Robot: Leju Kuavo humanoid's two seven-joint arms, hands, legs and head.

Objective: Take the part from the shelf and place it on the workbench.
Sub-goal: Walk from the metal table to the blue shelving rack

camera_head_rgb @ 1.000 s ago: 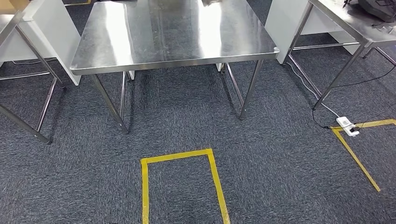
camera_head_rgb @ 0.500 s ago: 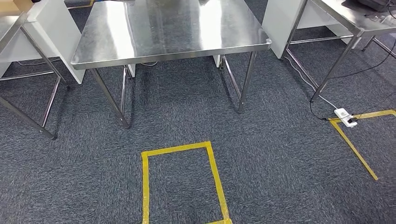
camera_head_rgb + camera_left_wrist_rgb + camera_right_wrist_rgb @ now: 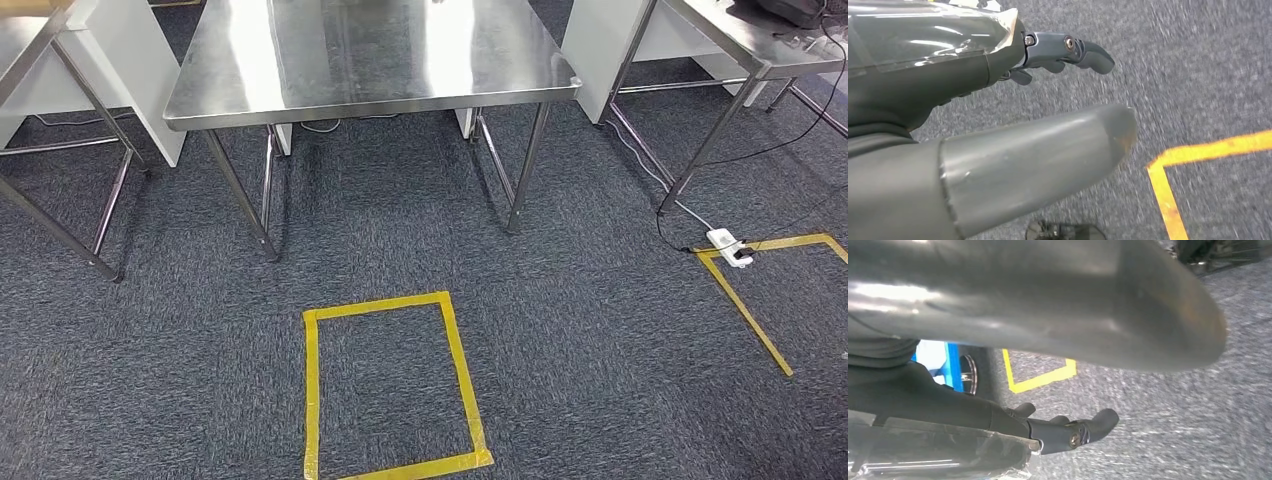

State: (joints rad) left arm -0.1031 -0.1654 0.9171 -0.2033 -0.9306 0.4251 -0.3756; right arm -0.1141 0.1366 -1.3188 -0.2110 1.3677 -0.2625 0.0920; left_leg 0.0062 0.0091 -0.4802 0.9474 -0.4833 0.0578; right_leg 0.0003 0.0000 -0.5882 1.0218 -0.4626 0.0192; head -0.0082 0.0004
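Left hand [image 3: 1013,145], right hand [image 3: 1048,315] empty, fingers spread (over carpet); workbench [image 3: 370,60] ahead.

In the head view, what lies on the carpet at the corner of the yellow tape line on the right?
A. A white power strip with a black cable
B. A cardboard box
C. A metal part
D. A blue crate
A: a white power strip with a black cable sits on the dark grey carpet where the right-hand yellow tape line turns its corner.

Bare steel workbench [image 3: 370,60] on taped carpet [image 3: 560,330]
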